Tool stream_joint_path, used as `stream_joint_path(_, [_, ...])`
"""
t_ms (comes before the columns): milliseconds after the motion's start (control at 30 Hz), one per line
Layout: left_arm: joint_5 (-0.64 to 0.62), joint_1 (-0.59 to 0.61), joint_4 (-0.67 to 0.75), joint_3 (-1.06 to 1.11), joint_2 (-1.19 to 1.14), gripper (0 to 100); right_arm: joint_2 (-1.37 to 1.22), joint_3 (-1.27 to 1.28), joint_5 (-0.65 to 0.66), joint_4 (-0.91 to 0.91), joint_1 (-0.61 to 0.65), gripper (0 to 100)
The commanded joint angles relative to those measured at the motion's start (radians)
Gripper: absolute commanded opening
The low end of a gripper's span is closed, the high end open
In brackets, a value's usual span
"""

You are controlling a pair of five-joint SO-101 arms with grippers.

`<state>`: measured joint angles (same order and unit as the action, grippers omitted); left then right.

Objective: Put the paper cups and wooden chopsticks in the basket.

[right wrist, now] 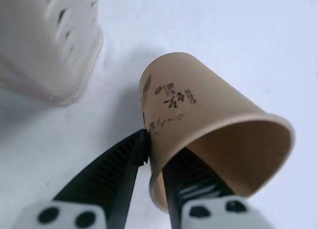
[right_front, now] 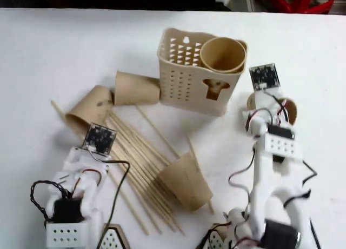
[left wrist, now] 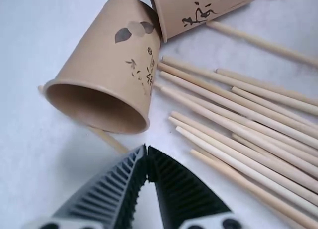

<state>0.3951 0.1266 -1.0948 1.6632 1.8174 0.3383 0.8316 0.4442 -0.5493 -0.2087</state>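
Progress looks early: one paper cup stands in the basket, three others lie on the table, and the wooden chopsticks are all out. The right gripper pinches the fifth cup by its rim, one jaw inside, one outside. The cup's axis runs past the tips, bottom leading, mouth toward the wrist. The left gripper has its jaws pressed together, empty. A tipped cup lies just beyond them, mouth facing them.

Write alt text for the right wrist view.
The right gripper holds a brown paper cup, its black fingers pinching the cup's wall at the rim, one inside and one outside. The cup is tipped sideways over a white table, beside a cream perforated basket.
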Motion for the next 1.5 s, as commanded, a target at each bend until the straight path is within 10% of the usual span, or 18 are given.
stream_joint_path(0, [0.011, 0.008, 0.026, -0.005, 0.005, 2, -0.035, -0.121, -0.005, -0.028, -0.045, 2.0])
stream_joint_path(733, [0.012, 0.005, 0.026, -0.005, 0.005, 2, 0.245, -0.773, 0.178, -0.727, 0.096, 2.0])
stream_joint_path(1467, [0.012, 0.005, 0.026, -0.005, 0.005, 2, -0.179, -1.378, 0.184, -0.883, 0.377, 2.3])
